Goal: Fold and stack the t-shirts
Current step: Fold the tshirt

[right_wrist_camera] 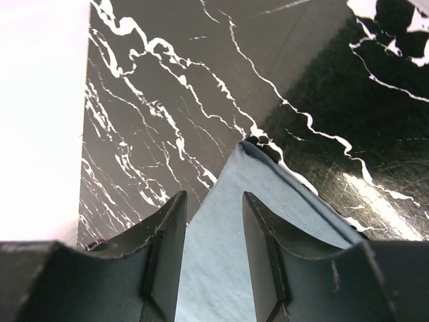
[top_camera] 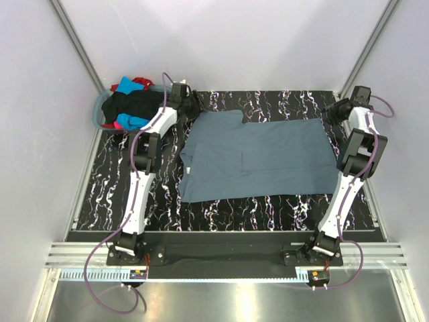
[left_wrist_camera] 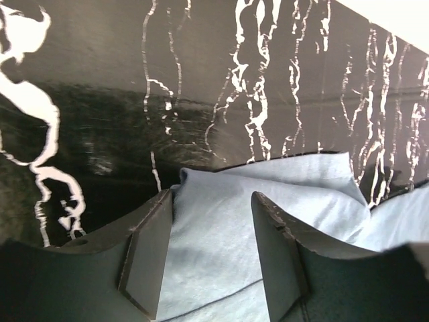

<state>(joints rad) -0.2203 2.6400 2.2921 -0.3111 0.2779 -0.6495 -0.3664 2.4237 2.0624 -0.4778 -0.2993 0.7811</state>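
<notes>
The left claw and right claw each have fingers apart, astride a far corner of the soft slate blue-grey t-shirt. It lies spread on the black marbled counter.

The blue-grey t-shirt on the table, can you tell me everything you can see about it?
The slate blue-grey fabric t-shirt looks soft and plain. It lies spread out, mostly flat with some creases, on the black white-veined table. Each far corner sits between open fingers: the left gripper at one, the right gripper at the other, where a stitched hem shows.
</notes>
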